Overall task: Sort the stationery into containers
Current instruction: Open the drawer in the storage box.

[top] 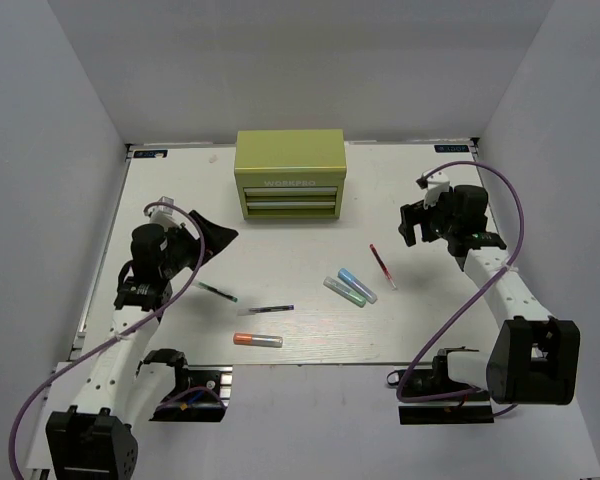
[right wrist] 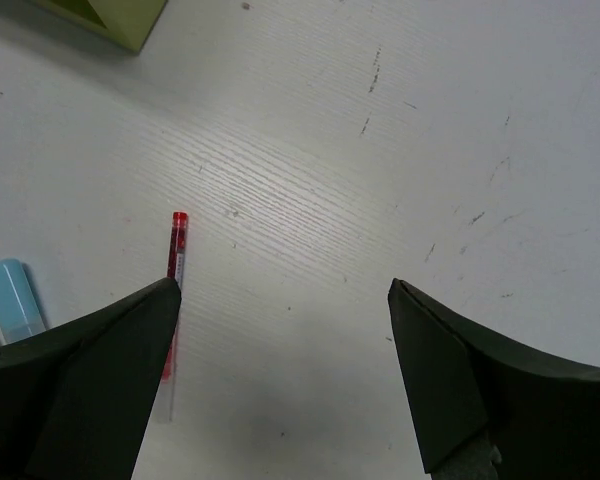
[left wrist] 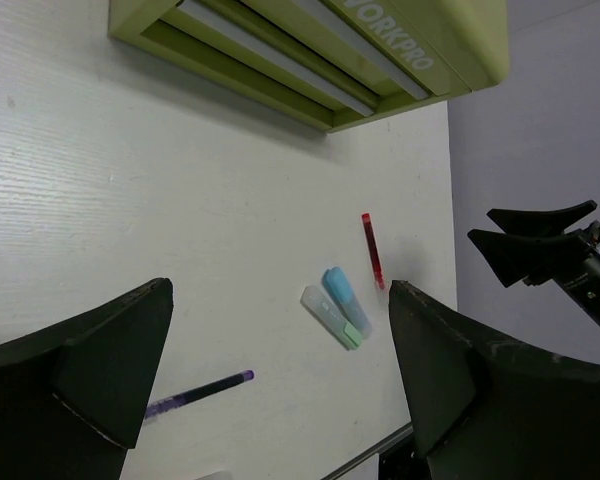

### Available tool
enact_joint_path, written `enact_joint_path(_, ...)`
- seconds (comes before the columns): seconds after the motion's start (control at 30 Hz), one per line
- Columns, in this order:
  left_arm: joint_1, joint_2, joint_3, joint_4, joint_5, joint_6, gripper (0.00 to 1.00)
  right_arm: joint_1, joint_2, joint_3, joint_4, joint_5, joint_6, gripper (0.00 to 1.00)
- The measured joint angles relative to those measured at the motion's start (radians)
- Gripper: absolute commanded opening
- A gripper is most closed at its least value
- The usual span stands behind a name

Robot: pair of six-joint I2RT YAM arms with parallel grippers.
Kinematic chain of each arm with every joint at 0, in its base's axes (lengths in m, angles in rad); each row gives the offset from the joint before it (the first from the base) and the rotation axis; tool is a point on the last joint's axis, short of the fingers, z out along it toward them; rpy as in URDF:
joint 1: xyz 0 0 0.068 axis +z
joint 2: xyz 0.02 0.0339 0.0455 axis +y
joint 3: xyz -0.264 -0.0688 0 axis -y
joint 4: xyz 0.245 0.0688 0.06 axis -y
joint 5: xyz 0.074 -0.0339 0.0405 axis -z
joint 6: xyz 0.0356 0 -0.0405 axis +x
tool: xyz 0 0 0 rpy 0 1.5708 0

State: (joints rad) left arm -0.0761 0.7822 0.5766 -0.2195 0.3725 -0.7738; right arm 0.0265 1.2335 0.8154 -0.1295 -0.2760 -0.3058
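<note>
Currently the boxy yellow-green metal chest (top: 288,175) stands at the far side of the white bench (top: 310,225). The slim red pen (top: 382,265), blue-capped marker (top: 357,284), green-capped marker (top: 344,291), dark pen (top: 265,310), green-tipped black pen (top: 216,292) and orange-capped marker (top: 257,340) lie loose mid-bench. The left arm's fingers (left wrist: 110,350) gape wide and empty, as do the right arm's fingers (right wrist: 450,370), which are above the red pen.

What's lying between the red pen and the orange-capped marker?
The top view shows two: the blue-capped marker and the green-capped marker, side by side, nearer the red pen.
</note>
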Motion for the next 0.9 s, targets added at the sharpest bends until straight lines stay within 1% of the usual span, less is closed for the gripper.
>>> enact_joint_path(0.13, -0.008, 0.077, -0.005, 0.083, 0.027, -0.02, 0.99, 0.0, -0.002, 0.0, 0.002, -0.01, -0.026, 0.9)
enact_joint_path(0.2, -0.017, 0.109, -0.01, 0.116, 0.036, -0.031, 0.97, 0.0, -0.009, 0.0, -0.003, -0.042, -0.087, 0.9)
enact_joint_path(0.27, -0.034, 0.138, -0.014, 0.153, 0.038, -0.045, 0.93, 0.0, -0.022, 0.003, -0.029, -0.088, -0.143, 0.82)
enact_joint_path(0.3, -0.045, 0.151, -0.017, 0.171, 0.04, -0.055, 0.9, 0.001, -0.028, 0.01, -0.05, -0.111, -0.168, 0.74)
enact_joint_path(0.33, -0.056, 0.165, -0.023, 0.197, 0.041, -0.065, 0.8, 0.001, -0.031, 0.024, -0.077, -0.144, -0.193, 0.48)
enact_joint_path(0.37, -0.069, 0.18, -0.029, 0.221, 0.041, -0.077, 0.74, 0.002, -0.032, 0.041, -0.097, -0.171, -0.22, 0.35)
enact_joint_path(0.4, -0.082, 0.196, -0.033, 0.243, 0.041, -0.087, 0.67, 0.005, -0.033, 0.06, -0.113, -0.197, -0.235, 0.3)
enact_joint_path(0.43, -0.097, 0.219, -0.034, 0.266, 0.04, -0.097, 0.58, 0.008, -0.035, 0.081, -0.125, -0.226, -0.249, 0.34)
enact_joint_path(0.47, -0.112, 0.242, -0.035, 0.289, 0.039, -0.109, 0.56, 0.013, -0.038, 0.104, -0.137, -0.254, -0.26, 0.4)
enact_joint_path(0.53, -0.146, 0.29, -0.035, 0.328, 0.029, -0.125, 0.54, 0.025, -0.04, 0.152, -0.148, -0.294, -0.279, 0.57)
enact_joint_path(0.57, -0.165, 0.314, -0.035, 0.341, 0.021, -0.138, 0.56, 0.039, -0.04, 0.184, -0.161, -0.312, -0.294, 0.7)
enact_joint_path(0.67, -0.218, 0.37, -0.034, 0.393, -0.034, -0.182, 0.75, 0.1, -0.018, 0.282, -0.172, -0.345, -0.333, 0.9)
enact_joint_path(0.77, -0.256, 0.413, -0.03, 0.443, -0.097, -0.222, 0.78, 0.171, 0.026, 0.361, -0.169, -0.344, -0.362, 0.9)
enact_joint_path(0.9, -0.298, 0.498, -0.019, 0.558, -0.187, -0.278, 0.78, 0.267, 0.101, 0.43, -0.164, -0.292, -0.385, 0.9)
